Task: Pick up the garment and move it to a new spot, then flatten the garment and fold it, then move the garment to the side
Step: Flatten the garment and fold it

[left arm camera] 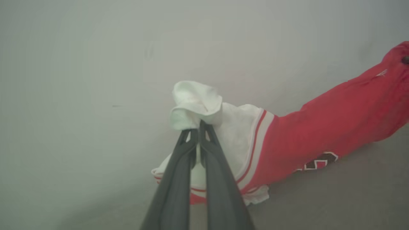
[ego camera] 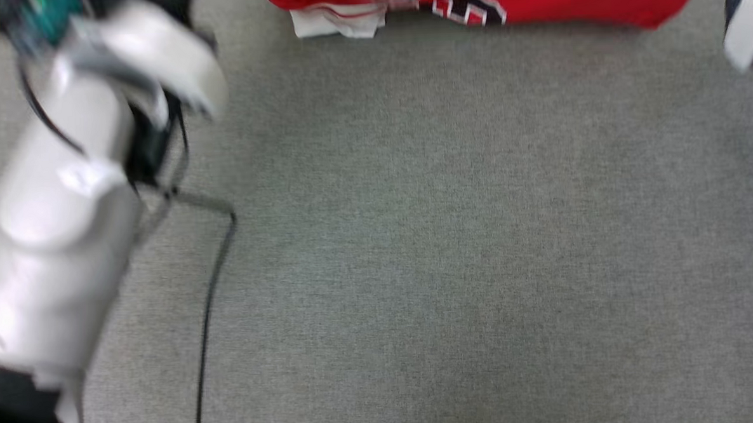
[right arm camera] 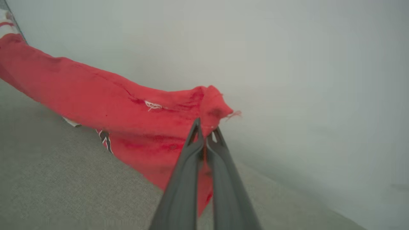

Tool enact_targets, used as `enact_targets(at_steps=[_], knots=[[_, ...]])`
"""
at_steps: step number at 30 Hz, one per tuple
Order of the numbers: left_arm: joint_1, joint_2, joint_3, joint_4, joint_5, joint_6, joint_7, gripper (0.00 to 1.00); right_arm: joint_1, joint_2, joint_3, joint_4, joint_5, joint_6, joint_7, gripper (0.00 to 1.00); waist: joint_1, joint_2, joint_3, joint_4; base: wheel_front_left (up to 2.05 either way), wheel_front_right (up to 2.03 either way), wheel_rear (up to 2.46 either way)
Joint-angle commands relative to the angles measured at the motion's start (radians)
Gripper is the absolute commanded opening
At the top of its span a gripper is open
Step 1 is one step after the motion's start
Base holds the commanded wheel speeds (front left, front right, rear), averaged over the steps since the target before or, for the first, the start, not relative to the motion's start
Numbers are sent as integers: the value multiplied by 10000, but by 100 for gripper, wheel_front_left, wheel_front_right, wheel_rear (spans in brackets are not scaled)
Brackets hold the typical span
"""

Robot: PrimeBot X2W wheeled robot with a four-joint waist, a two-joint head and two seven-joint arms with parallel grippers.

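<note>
The red garment (ego camera: 564,0) hangs stretched along the top edge of the head view, its white sleeve (ego camera: 339,21) and part of the black print dangling toward the grey carpet. In the left wrist view my left gripper (left arm camera: 197,126) is shut on the white sleeve (left arm camera: 195,105), and the red body (left arm camera: 335,121) runs off to the right. The right wrist view has my right gripper (right arm camera: 206,127) shut on a red corner of the garment (right arm camera: 204,102), the cloth sagging away to the left above the carpet.
Grey carpet (ego camera: 454,233) spreads below the garment. My pale left forearm (ego camera: 65,206) fills the left side, with a black cable (ego camera: 206,320) trailing down over the carpet. A bit of the right arm's white shell (ego camera: 749,23) sits at the upper right. A pale wall (left arm camera: 96,64) stands behind.
</note>
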State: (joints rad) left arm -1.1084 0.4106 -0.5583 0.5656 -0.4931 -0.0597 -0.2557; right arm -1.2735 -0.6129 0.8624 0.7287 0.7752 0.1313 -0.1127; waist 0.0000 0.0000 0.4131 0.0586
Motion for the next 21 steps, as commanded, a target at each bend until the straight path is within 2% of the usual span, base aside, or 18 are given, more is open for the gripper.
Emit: enact_targets(at_steps=[1, 5, 11, 16, 21], knots=[[523, 83, -10, -226, -106, 133, -18, 0, 370, -140, 93, -138, 136, -12, -53, 0, 0, 0, -287, 104, 0, 0, 0], [2338, 197, -145, -1134, -324, 577, 92, 0, 1641, -515, 366, -602, 519, -12, -192, 0, 0, 0, -712, 177, 0, 0, 0], [4864, 555, -304, -2166, -745, 1166, 275, 0, 3478, -541, 682, -955, 888, -12, -234, 0, 0, 0, -1511, 90, 0, 0, 0], [6851, 885, -587, -2869, -1046, 1487, 561, 0, 5011, -690, 911, -1209, 1050, -12, -219, 0, 0, 0, -2322, 148, 0, 0, 0], [8484, 940, -851, -3447, -1445, 1783, 779, 0, 6425, -1083, 777, -1595, 1428, -12, -101, 0, 0, 0, -3029, 250, 0, 0, 0]])
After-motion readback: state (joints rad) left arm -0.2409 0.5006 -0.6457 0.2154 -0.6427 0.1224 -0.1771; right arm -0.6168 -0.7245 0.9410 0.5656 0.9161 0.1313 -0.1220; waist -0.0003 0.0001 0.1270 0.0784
